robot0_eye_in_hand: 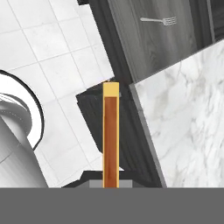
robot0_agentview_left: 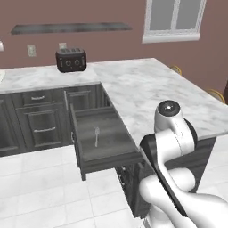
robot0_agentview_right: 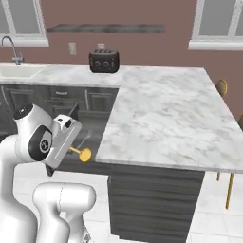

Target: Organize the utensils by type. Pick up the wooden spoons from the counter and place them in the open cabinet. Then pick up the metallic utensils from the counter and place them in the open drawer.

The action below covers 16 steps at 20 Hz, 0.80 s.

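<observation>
My gripper (robot0_agentview_right: 68, 149) is shut on the handle of the shiny yellow-gold spoon (robot0_agentview_right: 84, 154), whose bowl hangs beside the counter's (robot0_agentview_right: 161, 114) front-left corner, above the open drawer (robot0_agentview_right: 97, 122). In the hand view the spoon's brown, gold-edged handle (robot0_eye_in_hand: 111, 131) rises from the gripper (robot0_eye_in_hand: 111, 183) over the counter corner (robot0_eye_in_hand: 188, 113). The silver fork (robot0_agentview_left: 96, 136) lies inside the pulled-out drawer (robot0_agentview_left: 111, 156) and shows again as a fork (robot0_eye_in_hand: 158, 20) on the drawer floor (robot0_eye_in_hand: 144, 48). The wooden spoons are out of view; the cabinet is in view.
A black toaster (robot0_agentview_left: 71, 59) stands at the back of the counter (robot0_agentview_left: 147, 98). A sink with a faucet (robot0_agentview_right: 10, 47) sits at the far left. Yellow chairs (robot0_agentview_right: 221, 88) stand beyond the counter's right edge. White tiled floor (robot0_agentview_left: 40, 187) lies below the drawer.
</observation>
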Motion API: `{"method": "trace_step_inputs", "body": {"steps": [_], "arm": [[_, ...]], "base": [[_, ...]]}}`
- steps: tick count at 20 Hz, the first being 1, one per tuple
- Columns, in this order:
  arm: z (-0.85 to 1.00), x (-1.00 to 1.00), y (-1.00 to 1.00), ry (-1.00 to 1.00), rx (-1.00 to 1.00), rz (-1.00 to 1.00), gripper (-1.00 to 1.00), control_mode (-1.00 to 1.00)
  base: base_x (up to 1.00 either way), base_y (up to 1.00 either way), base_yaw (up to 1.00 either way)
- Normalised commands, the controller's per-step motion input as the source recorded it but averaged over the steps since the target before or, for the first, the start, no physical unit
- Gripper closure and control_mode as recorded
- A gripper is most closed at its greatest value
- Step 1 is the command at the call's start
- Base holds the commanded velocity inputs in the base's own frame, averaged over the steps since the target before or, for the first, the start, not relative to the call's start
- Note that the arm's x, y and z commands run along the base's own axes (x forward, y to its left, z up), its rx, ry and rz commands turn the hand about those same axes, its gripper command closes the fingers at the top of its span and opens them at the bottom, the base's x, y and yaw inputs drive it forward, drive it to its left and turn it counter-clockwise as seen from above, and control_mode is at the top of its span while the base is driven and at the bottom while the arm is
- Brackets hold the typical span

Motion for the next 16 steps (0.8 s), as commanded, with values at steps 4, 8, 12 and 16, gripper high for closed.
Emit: {"method": "trace_step_inputs", "body": {"steps": [4,8,12,16], "arm": [[0.00,0.00,0.00,0.00,0.00,0.00,1.00,1.00],[0.00,0.00,0.00,0.00,0.00,0.00,1.00,1.00],[0.00,0.00,0.00,0.00,0.00,0.00,1.00,1.00],[0.00,0.00,0.00,0.00,0.00,0.00,1.00,1.00]], "base": [[0.30,0.37,-0.23],[0.34,0.45,-0.14],[0.37,0.47,-0.05],[0.32,0.41,-0.02]]}}
